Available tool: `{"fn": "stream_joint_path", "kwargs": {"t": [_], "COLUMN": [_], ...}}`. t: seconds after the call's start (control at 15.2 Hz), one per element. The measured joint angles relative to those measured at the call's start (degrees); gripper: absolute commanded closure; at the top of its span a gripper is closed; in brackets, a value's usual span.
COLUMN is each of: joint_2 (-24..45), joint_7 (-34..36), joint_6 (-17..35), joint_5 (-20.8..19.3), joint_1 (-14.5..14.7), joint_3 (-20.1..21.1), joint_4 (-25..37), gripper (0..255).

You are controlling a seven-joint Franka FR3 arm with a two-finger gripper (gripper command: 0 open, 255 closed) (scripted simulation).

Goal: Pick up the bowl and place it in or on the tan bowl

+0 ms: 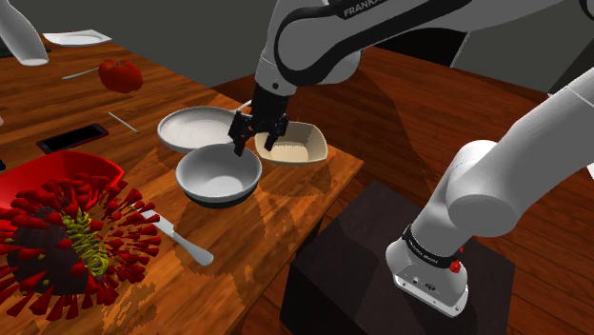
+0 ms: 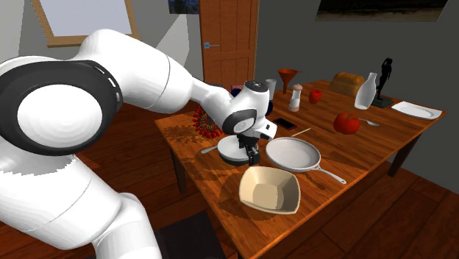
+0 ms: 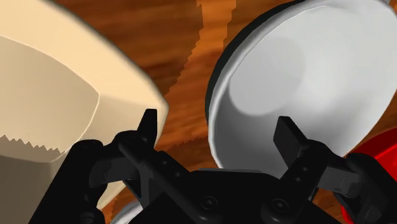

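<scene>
A grey-white bowl with a dark outside stands on the wooden table, seen too in the second exterior view and the wrist view. Right beside it, toward the table's edge, sits the squarish tan bowl. My black gripper hangs open just above the two bowls. It straddles the grey bowl's rim on the side nearest the tan bowl: one finger stands over the bowl's inside, the other over the gap between the bowls. Nothing is held.
A shallow white pan lies behind the bowls. A red bowl with a spiky red and dark object stands at the shoulder view's left. A knife, a phone and a red tomato lie around. Bottle, funnel and plate stand farther off.
</scene>
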Motion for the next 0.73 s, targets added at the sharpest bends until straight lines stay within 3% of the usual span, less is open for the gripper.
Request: {"fn": "stream_joint_path", "kwargs": {"t": [0.53, 0.59, 0.73], "joint_2": [1.6, 1.6, 1.5], "joint_7": [-0.1, -0.1, -0.1], "joint_6": [2.2, 2.2, 2.2], "joint_5": [0.3, 0.3, 0.3], "joint_1": [0.2, 0.2, 0.2], "joint_3": [0.4, 0.4, 0.4], "joint_4": [-0.5, -0.5, -0.5], "gripper": [0, 255, 255]}}
